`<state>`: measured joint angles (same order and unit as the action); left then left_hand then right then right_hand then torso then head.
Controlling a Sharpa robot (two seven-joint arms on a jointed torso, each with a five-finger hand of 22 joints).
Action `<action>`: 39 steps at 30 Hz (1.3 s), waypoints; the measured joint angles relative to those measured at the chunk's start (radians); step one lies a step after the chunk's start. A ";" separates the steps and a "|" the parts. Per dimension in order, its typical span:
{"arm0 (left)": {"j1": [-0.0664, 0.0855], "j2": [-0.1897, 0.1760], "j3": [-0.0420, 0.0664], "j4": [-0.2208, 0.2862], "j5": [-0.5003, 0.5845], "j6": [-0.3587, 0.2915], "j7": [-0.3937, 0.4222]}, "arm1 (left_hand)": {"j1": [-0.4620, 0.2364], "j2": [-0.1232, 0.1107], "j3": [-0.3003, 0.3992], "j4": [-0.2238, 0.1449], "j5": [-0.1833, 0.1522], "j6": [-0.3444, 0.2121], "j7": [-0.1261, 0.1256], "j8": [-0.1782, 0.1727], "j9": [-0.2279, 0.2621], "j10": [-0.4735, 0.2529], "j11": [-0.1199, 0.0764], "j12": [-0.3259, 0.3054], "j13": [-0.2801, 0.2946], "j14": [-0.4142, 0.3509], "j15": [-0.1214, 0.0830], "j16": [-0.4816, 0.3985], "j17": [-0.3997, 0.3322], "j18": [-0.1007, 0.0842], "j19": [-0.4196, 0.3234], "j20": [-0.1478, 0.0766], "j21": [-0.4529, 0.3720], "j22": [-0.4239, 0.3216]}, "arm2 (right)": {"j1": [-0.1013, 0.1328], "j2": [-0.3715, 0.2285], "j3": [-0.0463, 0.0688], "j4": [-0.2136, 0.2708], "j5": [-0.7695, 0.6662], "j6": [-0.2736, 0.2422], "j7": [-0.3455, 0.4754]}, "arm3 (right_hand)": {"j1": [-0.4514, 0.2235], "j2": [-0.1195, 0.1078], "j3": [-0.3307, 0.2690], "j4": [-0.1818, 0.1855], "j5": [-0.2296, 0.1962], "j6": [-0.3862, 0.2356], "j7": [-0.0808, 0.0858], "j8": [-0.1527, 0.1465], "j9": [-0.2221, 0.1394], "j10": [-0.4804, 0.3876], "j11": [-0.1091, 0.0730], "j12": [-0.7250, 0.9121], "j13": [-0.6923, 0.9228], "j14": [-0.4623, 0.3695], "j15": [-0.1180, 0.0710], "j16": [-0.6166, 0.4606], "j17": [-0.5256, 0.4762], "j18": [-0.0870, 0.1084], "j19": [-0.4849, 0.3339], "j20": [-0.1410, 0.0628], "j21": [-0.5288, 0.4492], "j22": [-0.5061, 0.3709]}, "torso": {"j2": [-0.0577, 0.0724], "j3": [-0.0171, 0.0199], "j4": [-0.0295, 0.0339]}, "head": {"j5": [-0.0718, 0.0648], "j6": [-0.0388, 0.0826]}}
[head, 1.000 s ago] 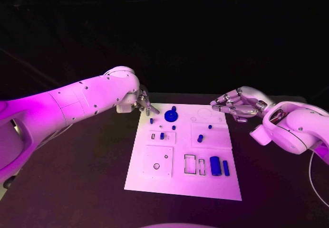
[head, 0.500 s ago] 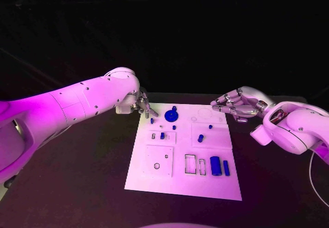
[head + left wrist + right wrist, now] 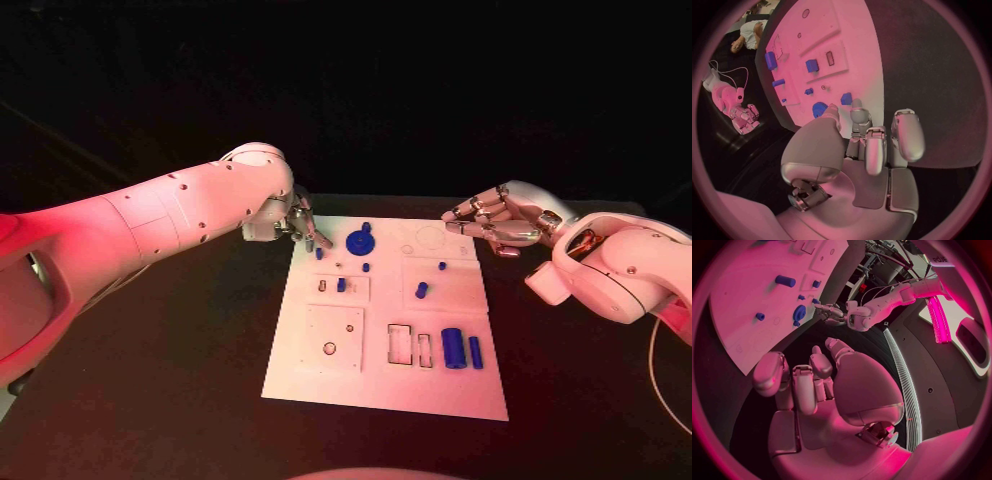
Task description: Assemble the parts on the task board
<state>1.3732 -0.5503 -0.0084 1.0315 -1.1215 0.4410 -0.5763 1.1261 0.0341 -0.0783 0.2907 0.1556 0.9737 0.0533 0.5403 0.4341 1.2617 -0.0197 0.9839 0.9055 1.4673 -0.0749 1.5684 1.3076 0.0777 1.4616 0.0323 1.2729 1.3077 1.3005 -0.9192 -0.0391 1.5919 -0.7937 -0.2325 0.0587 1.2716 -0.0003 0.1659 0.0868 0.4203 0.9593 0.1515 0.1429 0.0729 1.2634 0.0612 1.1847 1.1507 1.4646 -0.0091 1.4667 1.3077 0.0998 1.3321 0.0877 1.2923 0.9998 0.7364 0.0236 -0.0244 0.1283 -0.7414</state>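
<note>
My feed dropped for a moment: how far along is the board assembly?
Early. Several blue parts lie loose on the task board, and its rectangular slots look unfilled. The left robot hand hovers at the board's far-left corner, near the blue disc, holding nothing. The right robot hand waits off-board, fingers curled, holding nothing.

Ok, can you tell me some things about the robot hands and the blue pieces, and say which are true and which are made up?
1. The left robot hand is at the far left corner of the task board. True.
2. The right robot hand is holding a blue piece. False: it holds nothing and is off the board's far right corner.
3. The round blue gear sits near the board's far edge. True.
4. The big blue cylinder is standing on the black table. False: it lies on the board.
</note>
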 measured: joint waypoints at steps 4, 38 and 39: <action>0.000 0.000 0.000 0.000 0.005 0.003 0.003 | 0.002 0.002 0.000 0.000 0.000 0.000 0.000 0.000 0.000 0.000 0.000 0.000 0.000 0.000 0.000 0.000 0.000 0.000 0.000 0.000 0.000 0.000 | 0.000 0.001 0.000 0.000 0.000 0.000 0.000 | 0.000 0.000 0.000 0.000 0.000 0.000 0.000 0.000 0.000 0.000 0.000 0.000 0.000 0.000 0.000 0.000 0.000 0.000 0.000 0.000 0.000 0.000 | 0.000 -0.0002 -0.0001 | 0.001 -0.001; -0.002 0.016 -0.004 -0.023 0.042 0.024 0.006 | 0.121 0.037 0.042 -0.023 0.000 -0.004 -0.004 0.018 0.027 0.000 0.000 0.000 -0.008 0.000 0.000 0.000 0.000 0.000 0.000 0.000 0.000 0.000 | 0.000 0.002 0.000 0.001 0.000 0.001 0.003 | 0.000 0.000 0.003 0.003 0.000 0.000 0.000 0.000 0.000 0.000 0.000 0.000 0.000 0.000 0.000 0.000 0.000 0.000 0.000 0.000 0.000 0.000 | 0.000 -0.0004 -0.0001 | 0.003 -0.006; -0.002 0.016 -0.004 -0.023 0.042 0.024 0.006 | 0.121 0.037 0.044 -0.025 0.000 -0.004 -0.004 0.018 0.028 0.000 0.000 0.000 -0.009 0.000 0.000 0.000 0.000 0.000 0.000 0.000 0.000 0.000 | 0.000 0.002 0.000 0.001 0.000 0.001 0.003 | 0.000 0.000 0.003 0.003 0.000 0.000 0.000 0.000 0.000 0.000 0.000 0.000 0.000 0.000 0.000 0.000 0.000 0.000 0.000 0.000 0.000 0.000 | 0.000 -0.0004 -0.0001 | 0.003 -0.007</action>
<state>1.3708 -0.5342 -0.0123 1.0085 -1.0793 0.4652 -0.5706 1.2473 0.0709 -0.0339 0.2659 0.1555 0.9699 0.0496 0.5581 0.4616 1.2616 -0.0197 0.9839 0.8968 1.4672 -0.0748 1.5684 1.3074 0.0777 1.4615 0.0324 1.2728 1.3074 1.3002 -0.9175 -0.0390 1.5932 -0.7940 -0.2312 0.0619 1.2716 -0.0004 0.1692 0.0901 0.4203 0.9592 0.1515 0.1428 0.0729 1.2634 0.0612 1.1848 1.1507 1.4646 -0.0091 1.4667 1.3074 0.0998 1.3321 0.0878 1.2923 0.9999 0.7368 0.0232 -0.0244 0.1316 -0.7480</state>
